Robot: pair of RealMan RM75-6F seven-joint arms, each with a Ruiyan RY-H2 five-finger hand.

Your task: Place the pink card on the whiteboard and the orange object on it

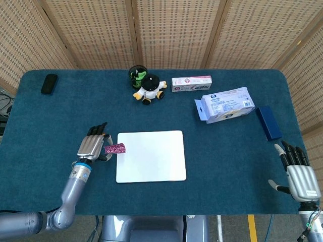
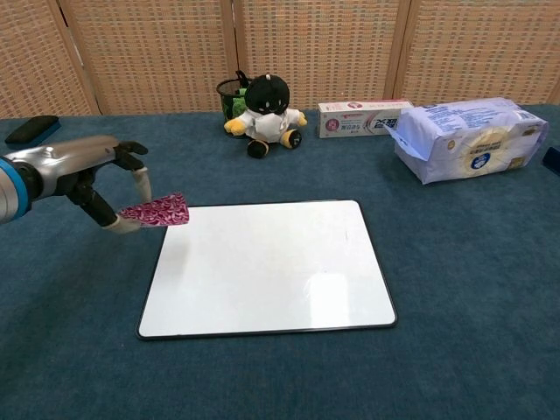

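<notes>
My left hand [image 1: 93, 146] pinches the patterned pink card [image 1: 115, 148] and holds it lifted off the blue cloth, over the left edge of the whiteboard [image 1: 151, 157]. In the chest view the card [image 2: 158, 211] hangs tilted in the left hand [image 2: 86, 173], just above the upper left corner of the whiteboard [image 2: 271, 262]. The small orange object does not show in either view; the left hand and card cover the spot where it lay. My right hand [image 1: 298, 174] is at the table's near right corner, fingers spread, holding nothing.
At the back stand a plush penguin [image 1: 150, 88], a black pen cup [image 1: 136, 73] and a toothpaste box [image 1: 191, 83]. A tissue pack [image 1: 225, 104] and a blue box [image 1: 268, 122] lie at the right, a black eraser [image 1: 49, 83] at the far left.
</notes>
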